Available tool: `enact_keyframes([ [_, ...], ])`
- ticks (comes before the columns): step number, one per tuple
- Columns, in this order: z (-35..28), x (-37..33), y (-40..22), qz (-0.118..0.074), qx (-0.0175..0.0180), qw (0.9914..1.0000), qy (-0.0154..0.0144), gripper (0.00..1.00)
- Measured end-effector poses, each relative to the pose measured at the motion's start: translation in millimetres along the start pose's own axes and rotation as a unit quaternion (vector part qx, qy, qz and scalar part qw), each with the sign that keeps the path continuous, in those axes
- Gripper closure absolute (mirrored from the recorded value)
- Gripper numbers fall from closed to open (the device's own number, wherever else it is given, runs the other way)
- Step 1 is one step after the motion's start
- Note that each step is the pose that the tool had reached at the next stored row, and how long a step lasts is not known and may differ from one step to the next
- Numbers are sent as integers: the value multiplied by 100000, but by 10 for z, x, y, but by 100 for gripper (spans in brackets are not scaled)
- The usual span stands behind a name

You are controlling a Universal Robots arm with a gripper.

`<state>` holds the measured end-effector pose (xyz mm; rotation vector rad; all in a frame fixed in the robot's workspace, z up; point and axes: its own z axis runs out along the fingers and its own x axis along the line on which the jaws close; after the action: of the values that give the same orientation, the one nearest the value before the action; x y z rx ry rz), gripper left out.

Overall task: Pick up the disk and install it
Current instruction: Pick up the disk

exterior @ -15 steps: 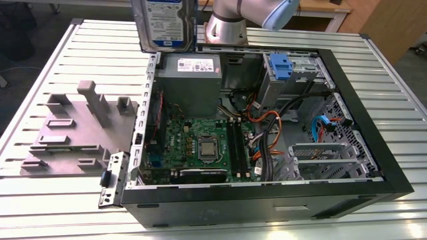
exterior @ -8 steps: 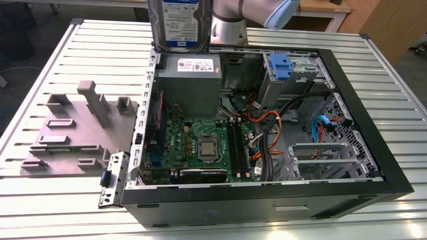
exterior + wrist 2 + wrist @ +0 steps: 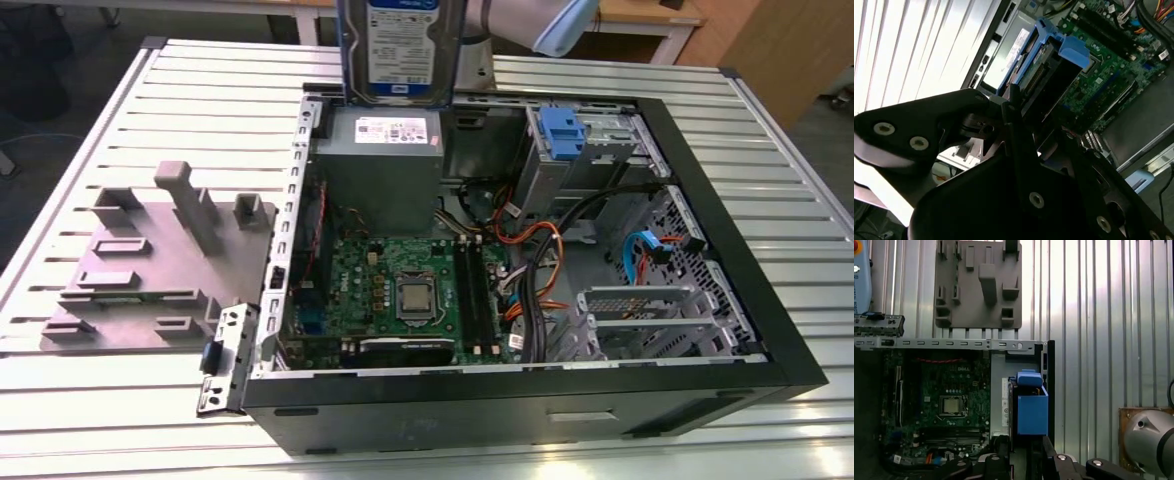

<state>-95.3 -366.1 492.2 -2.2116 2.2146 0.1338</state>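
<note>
The disk (image 3: pixel 400 48) is clamped between the jaws and held clear of everything, a silver drive with a white-and-blue label facing the exterior view and blue side rails showing in the second wrist view (image 3: pixel 1056 62). The jaws are closed on its upper end, one finger (image 3: pixel 1015 107) pressed against its edge, so the drive's long axis runs straight on from them, upright, with its free end pointing down into the open computer case (image 3: pixel 781 330). Directly under that free end sits the grey power supply (image 3: pixel 380 165) at the far side of the case, and the drive is just above it without touching, as far as can be judged. Toward the exterior view's right of the power supply stands the drive bay with a bare blue bracket (image 3: pixel 561 135), and nearer the viewer on that side is an unfilled metal cage (image 3: pixel 638 318). The green motherboard (image 3: pixel 400 290) covers the case floor between them, with orange and black cables (image 3: pixel 534 250) looping beside it. The arm (image 3: pixel 561 25) rises from behind the drive. Outside the case, toward the exterior view's left, a grey parts holder (image 3: pixel 147 270) lies flat on the slatted metal bench (image 3: pixel 801 130).
</note>
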Motion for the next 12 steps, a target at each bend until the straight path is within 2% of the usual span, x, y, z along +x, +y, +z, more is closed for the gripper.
enact_keyframes([
  [7,-12,-1,-251,-1,0,100000,-11,65],
  [12,-20,-1,-384,-2,-5,100000,-8,65],
])
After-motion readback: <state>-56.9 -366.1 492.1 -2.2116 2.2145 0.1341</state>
